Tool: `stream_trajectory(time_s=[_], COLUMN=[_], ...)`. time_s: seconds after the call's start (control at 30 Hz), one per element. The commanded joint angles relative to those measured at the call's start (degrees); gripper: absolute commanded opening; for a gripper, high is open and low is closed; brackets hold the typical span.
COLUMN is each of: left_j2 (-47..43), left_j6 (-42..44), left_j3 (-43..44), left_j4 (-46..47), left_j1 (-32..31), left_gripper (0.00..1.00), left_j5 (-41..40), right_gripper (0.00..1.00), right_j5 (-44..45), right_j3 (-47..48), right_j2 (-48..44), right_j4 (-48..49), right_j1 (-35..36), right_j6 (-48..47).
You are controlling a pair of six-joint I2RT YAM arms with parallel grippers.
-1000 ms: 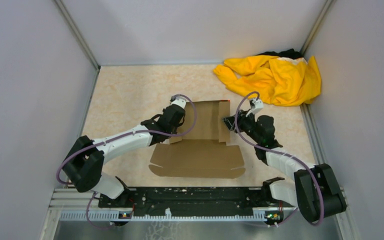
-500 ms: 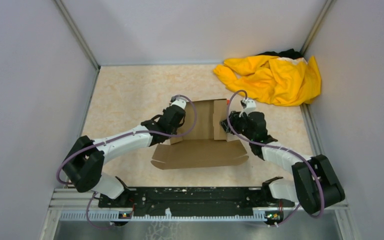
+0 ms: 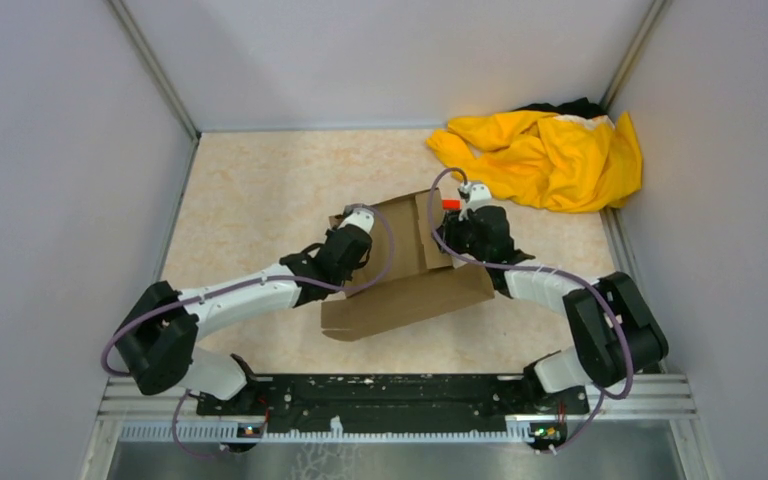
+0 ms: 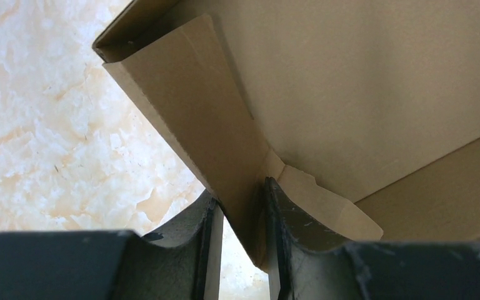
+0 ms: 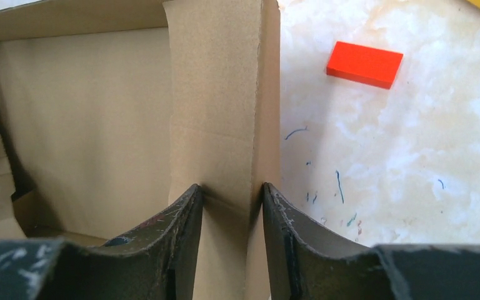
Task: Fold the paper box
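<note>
Left fingers (image 4: 190, 247) and right fingers (image 5: 178, 240) clamp paper box (image 3: 410, 295) walls, visible from wrists and top.

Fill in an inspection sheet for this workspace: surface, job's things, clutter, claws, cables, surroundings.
Surface: beige marbled tabletop, with a few small blue marks near the box.
Job's things: brown corrugated cardboard box, partly folded, side walls raised, front panel flat, lying skewed.
Clutter: crumpled yellow cloth garment in the far right corner; small red rectangular block on the table beside the box's right wall, not touching it.
Claws: left claw closed on the box's left wall flap; right claw closed on its right wall.
Cables: purple cables loop along both arms, clear of the box.
Surroundings: grey enclosure walls on three sides.
</note>
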Motion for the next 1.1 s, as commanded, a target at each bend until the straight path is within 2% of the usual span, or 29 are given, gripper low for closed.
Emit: stream_trajectory(time_s=[0.0,0.1,0.17,0.3,0.43,0.63,0.93,1.07], left_j2=[-2.2,-3.7,-4.2,-5.2,-7.1,-10.9,-10.7,-9.4], left_j6=[5.4,5.7,5.7,5.6,4.9,2.8,0.8,0.2], left_j3=[-2.3,-2.9,-3.1,-3.6,-4.8,-8.3,-8.9,-8.7], left_j4=[0.5,1.0,1.1,1.2,1.6,2.9,3.4,3.6], left_j1=[-2.8,-3.4,-3.8,-4.5,-6.1,-10.1,-17.2,-18.5], left_gripper=[0.32,0.32,0.32,0.33,0.33,0.33,0.34,0.34], left_j5=[-1.5,-2.7,-3.5,-5.0,-7.0,-8.7,-10.4,-11.0], right_gripper=[0.32,0.21,0.20,0.18,0.18,0.27,0.29,0.34], right_j5=[4.5,5.9,7.4,16.6,22.8,21.9,17.1,14.8], right_j3=[2.9,0.8,-0.8,-4.6,-11.1,-19.1,-19.8,-18.6], right_j2=[2.9,1.8,0.5,-5.7,-15.5,-30.8,-26.0,-22.5], right_j4=[0.3,4.4,6.0,5.4,3.9,3.4,9.2,10.9], right_j1=[4.3,6.0,7.0,11.2,13.9,14.0,14.0,13.9], right_j6=[-5.2,-7.6,-9.2,-13.1,-11.2,-9.6,-10.6,-11.0])
